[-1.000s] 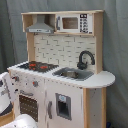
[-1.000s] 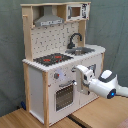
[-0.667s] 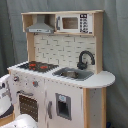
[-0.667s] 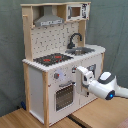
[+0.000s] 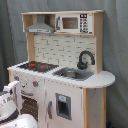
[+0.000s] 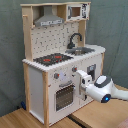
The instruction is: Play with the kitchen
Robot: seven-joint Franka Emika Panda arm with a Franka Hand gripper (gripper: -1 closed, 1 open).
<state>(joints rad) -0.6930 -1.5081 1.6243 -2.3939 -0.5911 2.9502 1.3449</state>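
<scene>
at the front of the toy kitchen

the toy kitchen (image 6: 52,95) fills the middle of both exterior views, standing on a wooden tabletop (image 6: 100,116). in the second exterior view my gripper (image 6: 78,76) sits right of centre, up against the white front just beside the oven door (image 6: 64,95) and below the knobs (image 6: 56,76). whether my jaws are parted or closed, i cannot tell. the stovetop (image 5: 38,65), sink (image 5: 73,73) and black faucet (image 5: 85,59) lie across the counter.
</scene>
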